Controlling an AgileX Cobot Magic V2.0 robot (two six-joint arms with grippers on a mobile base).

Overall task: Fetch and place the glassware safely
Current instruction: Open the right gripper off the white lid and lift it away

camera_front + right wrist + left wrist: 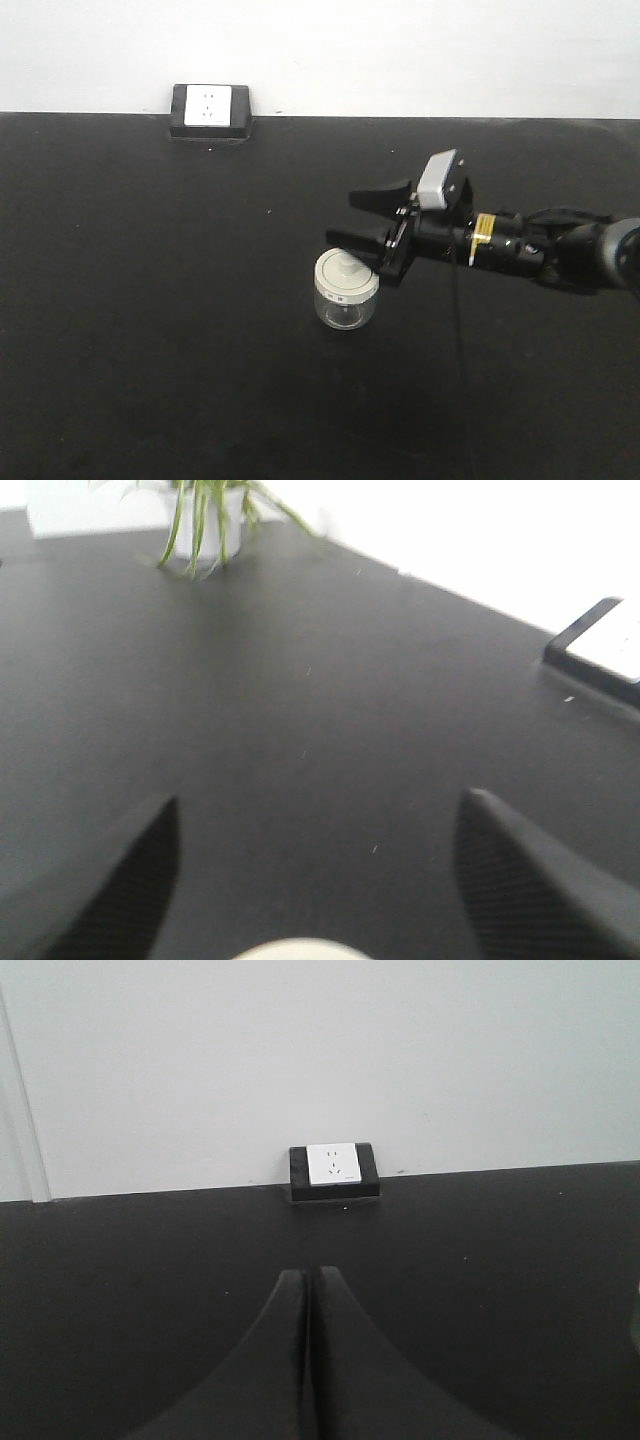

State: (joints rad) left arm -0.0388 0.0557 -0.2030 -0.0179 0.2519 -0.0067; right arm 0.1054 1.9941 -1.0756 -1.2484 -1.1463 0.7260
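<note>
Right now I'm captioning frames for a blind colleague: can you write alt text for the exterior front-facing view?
A small clear glass jar with a cream-white lid stands upright on a black table. The right arm's open tool reaches in from the right, just above and behind it. A black-and-white wall socket box sits at the table's far edge.

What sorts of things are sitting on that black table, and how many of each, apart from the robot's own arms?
Small clear glass jar with a round cream-white lid: 1
Black-and-white wall socket box: 1
Green leafy plant in a white pot: 1
Total: 3
</note>
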